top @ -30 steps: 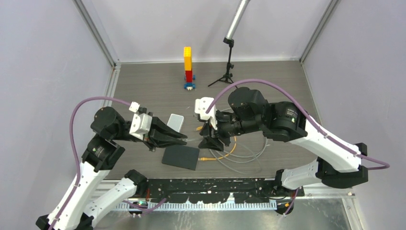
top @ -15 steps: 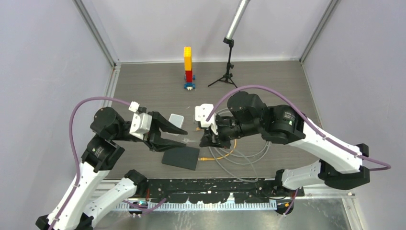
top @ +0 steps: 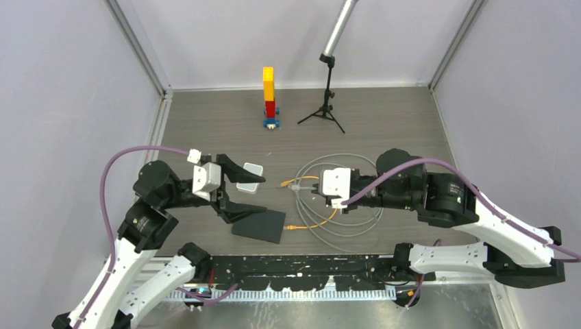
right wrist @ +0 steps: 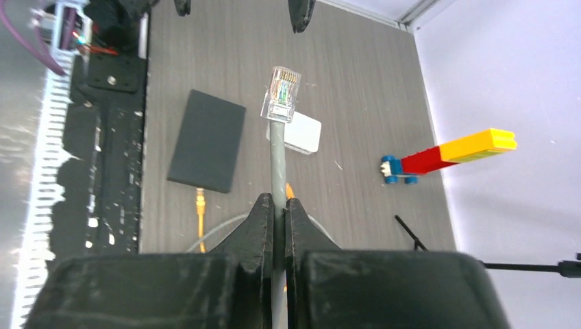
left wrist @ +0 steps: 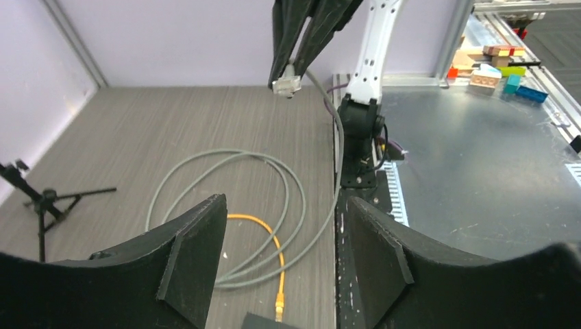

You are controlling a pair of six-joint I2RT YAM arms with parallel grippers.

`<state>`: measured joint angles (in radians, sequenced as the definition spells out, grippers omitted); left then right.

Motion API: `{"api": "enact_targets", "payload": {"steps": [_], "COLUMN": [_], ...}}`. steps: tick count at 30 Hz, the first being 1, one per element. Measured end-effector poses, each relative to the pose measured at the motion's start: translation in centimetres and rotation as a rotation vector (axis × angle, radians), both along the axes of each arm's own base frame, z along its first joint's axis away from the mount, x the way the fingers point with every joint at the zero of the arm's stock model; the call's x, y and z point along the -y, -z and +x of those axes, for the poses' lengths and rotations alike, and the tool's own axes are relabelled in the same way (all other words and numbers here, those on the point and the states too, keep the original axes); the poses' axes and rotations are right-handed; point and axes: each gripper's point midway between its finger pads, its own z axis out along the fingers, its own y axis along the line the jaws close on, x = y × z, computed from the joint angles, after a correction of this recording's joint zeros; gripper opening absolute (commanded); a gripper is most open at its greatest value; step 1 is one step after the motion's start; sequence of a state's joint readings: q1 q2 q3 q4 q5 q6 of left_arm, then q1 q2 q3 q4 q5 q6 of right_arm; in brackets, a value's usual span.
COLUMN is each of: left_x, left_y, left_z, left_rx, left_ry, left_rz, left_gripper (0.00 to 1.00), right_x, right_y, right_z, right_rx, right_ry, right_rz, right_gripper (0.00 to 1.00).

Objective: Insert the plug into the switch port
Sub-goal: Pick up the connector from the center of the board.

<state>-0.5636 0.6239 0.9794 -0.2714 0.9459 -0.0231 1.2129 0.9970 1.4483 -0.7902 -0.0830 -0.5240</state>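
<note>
Pulled back, the right pincer (right wrist: 277, 203) is clamped on the bendy grey round cable (right wrist: 276, 161); the left pincer (left wrist: 282, 212) is opened, empty; the clear plastic plug (right wrist: 282, 94) may be wobbled aside.

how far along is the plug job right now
Done: the right gripper has the grey cable pinched between its fingers, just behind the clear plug. In hand: the plug points toward the white box. Left: the plug is not yet in the switch port; the box lies on the table, and the open left gripper holds nothing.
</note>
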Motion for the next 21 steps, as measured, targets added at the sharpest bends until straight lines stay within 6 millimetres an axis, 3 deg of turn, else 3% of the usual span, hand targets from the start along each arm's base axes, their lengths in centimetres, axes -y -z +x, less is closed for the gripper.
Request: {"api": "enact_targets", "payload": {"steps": [11, 21], "left_x": [0.3, 0.2], "left_y": [3.3, 4.2], "left_z": [2.4, 2.8], "left_rx": [-0.058, -0.062], "left_ry": [-0.074, -0.089], "left_rz": [0.096, 0.122], "left_gripper": [0.65, 0.65], "right_x": [0.4, -0.9], "right_y": [3.6, 4.8], "right_z": [3.4, 3.2], "right_rx": [0.225, 0.51], "right_ry": [0.074, 0.09], "right_rz": [-0.154, -0.297], "right_gripper": [0.0, 0.0]}}
